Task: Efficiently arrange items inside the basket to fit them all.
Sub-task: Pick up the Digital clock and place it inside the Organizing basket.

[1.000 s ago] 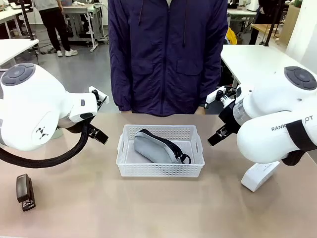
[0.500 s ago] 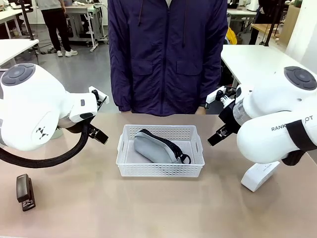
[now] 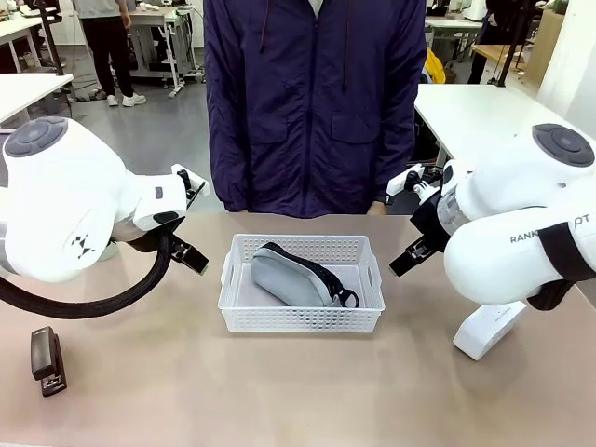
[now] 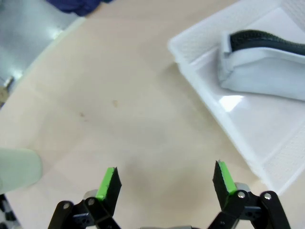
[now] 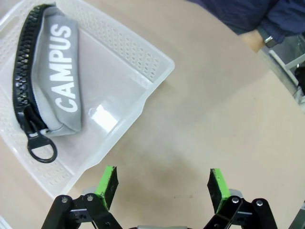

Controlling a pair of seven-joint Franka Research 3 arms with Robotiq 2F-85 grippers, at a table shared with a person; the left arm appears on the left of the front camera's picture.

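Left gripper (image 4: 167,174): wide open, empty, above table (image 4: 138,114) beside basket (image 3: 303,321). Right gripper (image 5: 164,183): wide open, empty, beside basket's other end. Pouch (image 3: 289,277): lying diagonally inside basket. Stapler (image 3: 47,358): on table, well left of basket

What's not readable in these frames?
- Pale green cup, left wrist view: cut off by the left edge, shape unclear.
- White box, front view: upper part hidden behind the right arm.
- Basket floor, front view: part covered by the grey pouch.
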